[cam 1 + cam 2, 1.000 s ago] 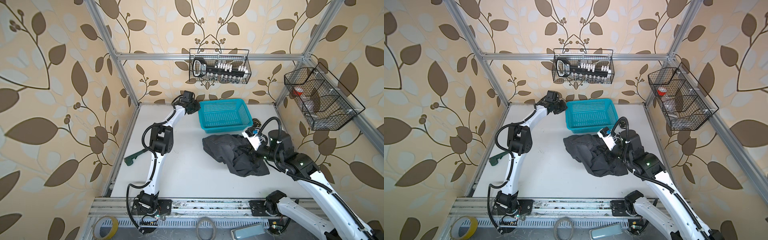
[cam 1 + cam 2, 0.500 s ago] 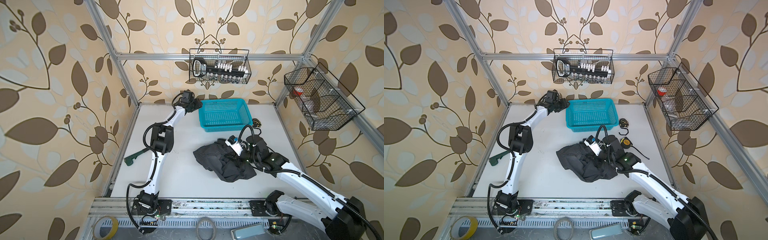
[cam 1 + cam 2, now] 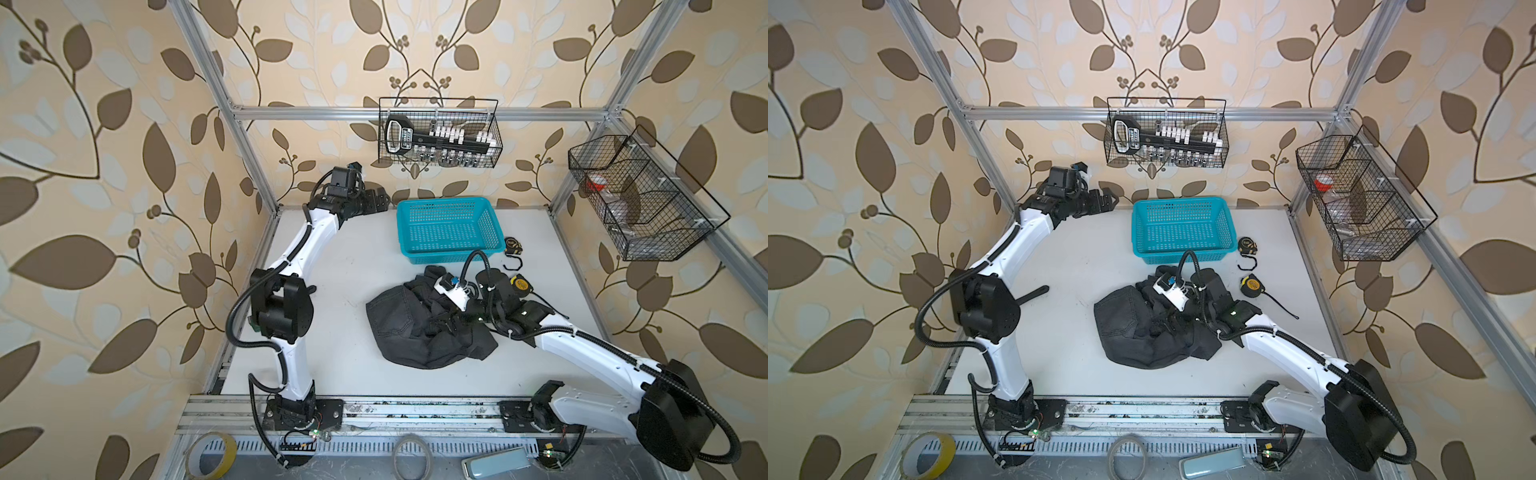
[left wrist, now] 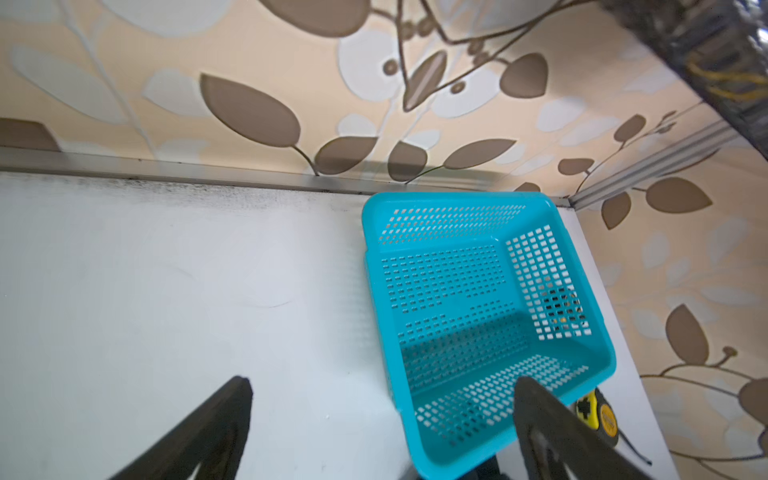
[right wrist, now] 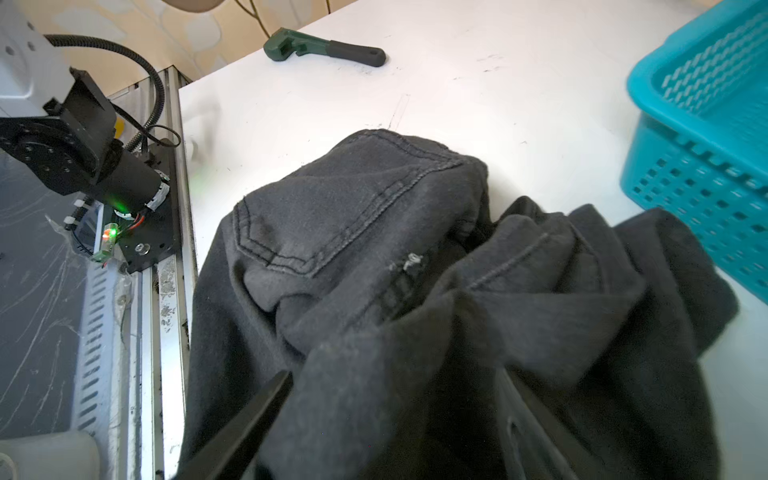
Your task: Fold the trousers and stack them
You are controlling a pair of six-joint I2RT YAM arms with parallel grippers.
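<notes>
While the left tool [image 4: 382, 382] hangs spread wide and empty beside the basket [image 3: 440, 254], the trousers [image 3: 415, 328] sit crumpled centre-frame on the desk [image 3: 353, 266].
Right tool [image 5: 395, 376] is splayed open with a fold between its fingers, so lifting away could snag that fold and drag the heap.

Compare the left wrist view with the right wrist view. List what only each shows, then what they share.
Left wrist only: the bare inside of the turquoise basket, a yellow tape measure beside it, and the left end effector, open. Right wrist only: the trousers lying crumpled, a green hand tool beyond them, and the right end effector, its fingers apart with cloth between them. Both: the basket and the white table.
</notes>
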